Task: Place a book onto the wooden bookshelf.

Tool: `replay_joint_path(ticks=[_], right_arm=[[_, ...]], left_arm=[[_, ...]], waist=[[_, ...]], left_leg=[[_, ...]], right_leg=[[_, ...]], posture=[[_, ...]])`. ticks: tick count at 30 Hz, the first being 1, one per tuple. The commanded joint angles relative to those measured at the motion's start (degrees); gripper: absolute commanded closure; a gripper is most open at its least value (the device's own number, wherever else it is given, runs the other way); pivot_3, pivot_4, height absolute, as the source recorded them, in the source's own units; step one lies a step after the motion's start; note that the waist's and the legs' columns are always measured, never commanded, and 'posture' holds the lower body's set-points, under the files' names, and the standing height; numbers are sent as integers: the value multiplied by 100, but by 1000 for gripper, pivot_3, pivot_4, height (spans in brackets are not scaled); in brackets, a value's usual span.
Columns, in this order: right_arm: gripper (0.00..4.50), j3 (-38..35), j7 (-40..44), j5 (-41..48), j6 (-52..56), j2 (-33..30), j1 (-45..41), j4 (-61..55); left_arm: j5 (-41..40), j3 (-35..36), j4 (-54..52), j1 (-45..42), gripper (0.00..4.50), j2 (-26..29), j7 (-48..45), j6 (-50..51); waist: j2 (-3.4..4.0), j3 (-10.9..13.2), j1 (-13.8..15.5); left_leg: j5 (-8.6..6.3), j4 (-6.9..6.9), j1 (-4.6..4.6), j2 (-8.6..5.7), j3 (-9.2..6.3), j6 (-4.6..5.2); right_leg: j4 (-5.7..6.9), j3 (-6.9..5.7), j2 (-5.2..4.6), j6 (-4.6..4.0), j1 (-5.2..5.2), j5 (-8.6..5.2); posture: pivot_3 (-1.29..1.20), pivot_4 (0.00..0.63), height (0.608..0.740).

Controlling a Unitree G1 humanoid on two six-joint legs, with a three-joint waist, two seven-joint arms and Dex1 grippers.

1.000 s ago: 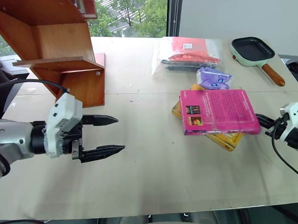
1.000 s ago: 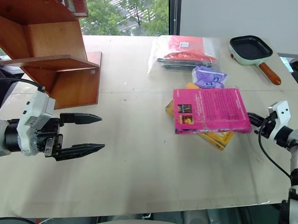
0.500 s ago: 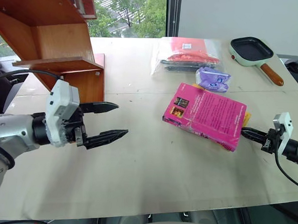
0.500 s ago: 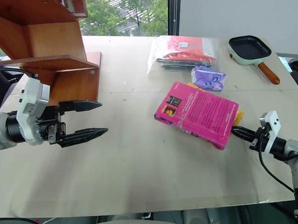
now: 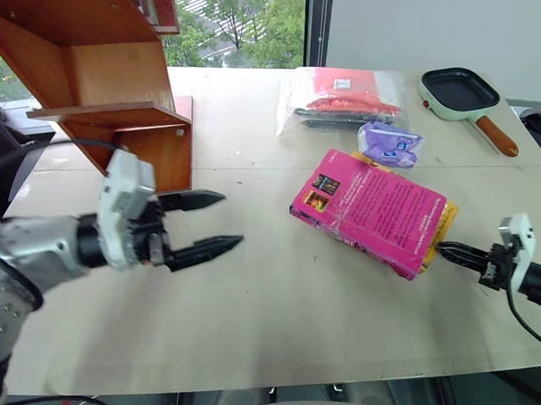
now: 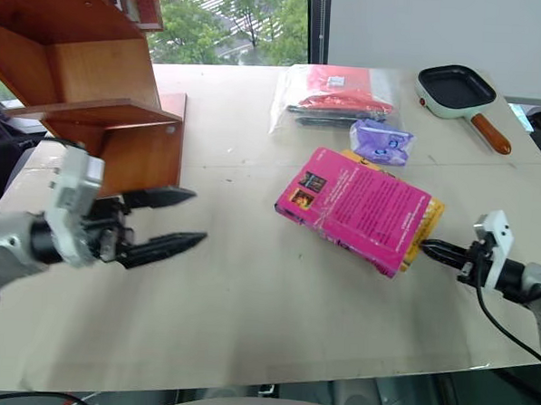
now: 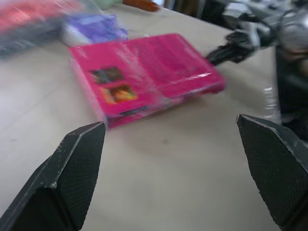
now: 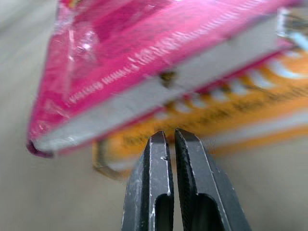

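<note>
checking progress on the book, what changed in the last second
The pink book was turned atop the yellow book, its picture corner swinging toward the bookshelf. The shut right pincer pushed against its edge. The left pincer stays open, holding nothing. Bags and pan unchanged.

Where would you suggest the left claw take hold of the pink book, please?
Probably at the pink book's near-left corner, coming from the left along the table. That end overhangs the yellow book beneath and faces the open left claw, which looks wide enough to span its thickness.
</note>
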Motion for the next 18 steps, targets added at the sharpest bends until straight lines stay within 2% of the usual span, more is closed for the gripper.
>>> replay_joint_path(ticks=[1,2,3,5,7,10,12,16,18], right_arm=[[4409,-576,81,175,-273,-173,279,-311],[4409,-690,92,248,-228,-184,443,-507],[3823,-826,93,346,-145,-191,657,-756],[3207,-1081,55,507,-5,-183,1082,-1268],[2227,-1304,-37,667,148,-167,1429,-1729],[788,-1680,-266,975,432,-126,1814,-2386],[62,-1929,-452,1165,646,-121,2014,-2791],[62,-2395,-678,1401,993,-161,2432,-3374],[62,-2565,-806,1475,1103,-131,2573,-3588]], left_arm=[[38,-1013,-412,109,0,-1051,1626,148],[199,-1295,-450,212,0,-1355,1945,133],[209,-1523,-452,296,0,-1758,2347,141],[-142,-1733,-264,364,0,-2535,3154,112],[-639,-1731,73,334,0,-3119,3903,167],[-1307,-1741,897,172,0,-3671,5119,411],[-2007,-1872,1341,-16,0,-3962,5673,443],[-3231,-2131,2029,-409,0,-4448,6508,355],[-3371,-2212,2274,-565,0,-4560,6660,306]], waist=[[-2,-1,4],[11,-8,15],[0,-7,16],[-3,-8,33],[-14,-8,59],[8,-24,103],[7,-25,110],[1,-31,139],[-11,-32,128]], left_leg=[[0,-1,2,-1,0,0],[0,1,5,0,-2,0],[0,-1,9,-3,-2,1],[0,1,5,1,-17,0],[0,3,10,0,-24,0],[0,10,19,2,-36,-1],[1,13,21,-1,-44,0],[1,22,12,-10,-52,0],[0,23,4,-18,-54,1]], right_leg=[[-2,1,0,2,4,1],[-1,1,2,5,6,4],[-1,3,-1,7,13,5],[1,5,4,6,15,6],[6,8,-2,6,21,5],[11,4,3,-19,31,-5],[13,-6,14,-13,33,-6],[13,-18,12,-16,33,-4],[2,-16,9,-15,32,-5]], posture=[[0,150,740],[0,150,740],[0,150,740],[0,150,740],[0,150,740],[0,150,740],[0,150,740],[0,150,740],[0,150,740]])
